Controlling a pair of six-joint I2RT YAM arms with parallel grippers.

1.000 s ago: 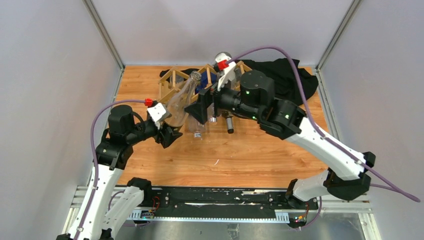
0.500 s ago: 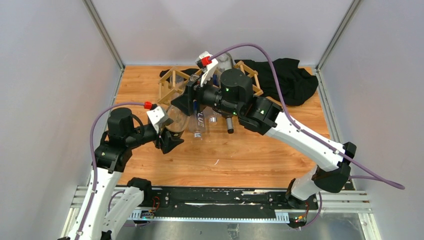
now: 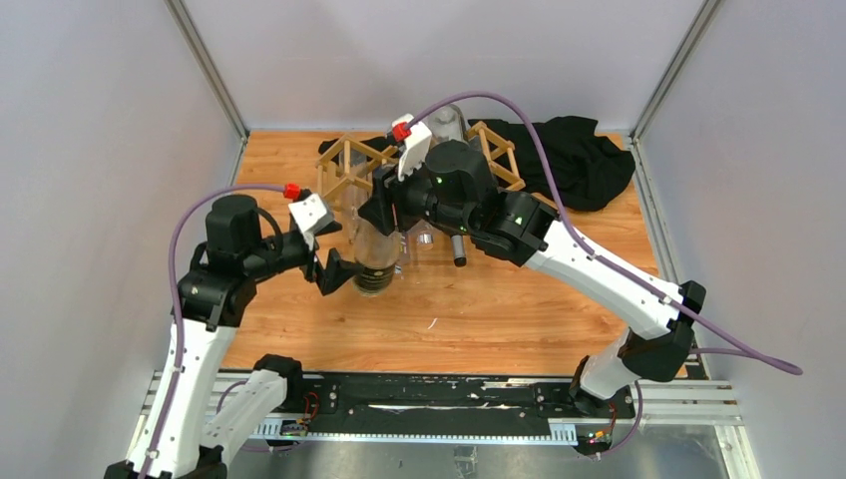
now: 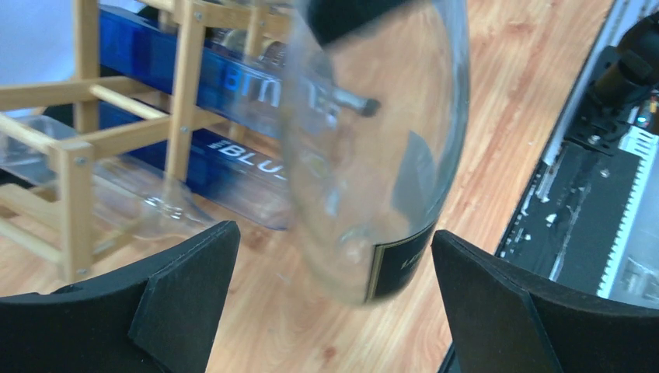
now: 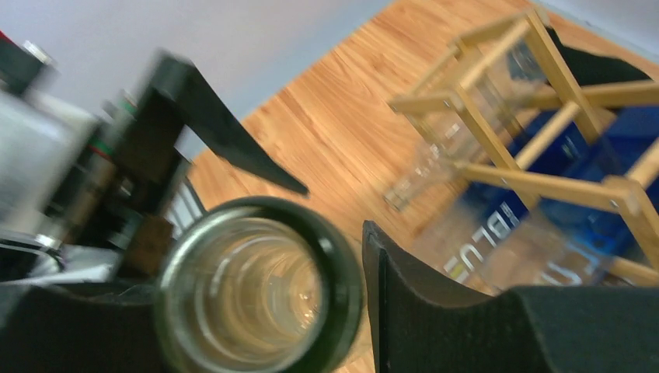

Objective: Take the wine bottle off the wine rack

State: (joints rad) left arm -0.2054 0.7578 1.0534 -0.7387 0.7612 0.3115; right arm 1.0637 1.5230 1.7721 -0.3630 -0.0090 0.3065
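Wine bottle (image 3: 377, 261), clear with a dark label too blurred to read, is hanging just before the wine rack (image 3: 344, 165), the left gripper (image 4: 332, 233) gaping just left of it, the right gripper (image 3: 387, 215) clamping its neck. Blue bottles (image 4: 233, 167) reading "BLU" are lying in that rack.

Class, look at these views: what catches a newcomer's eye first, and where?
A clear wine bottle is nearly upright mid-table, the right gripper closed on its neck and the left gripper open just left of its base. Behind it, the wooden wine rack holds blue bottles; a black cloth lies far right.
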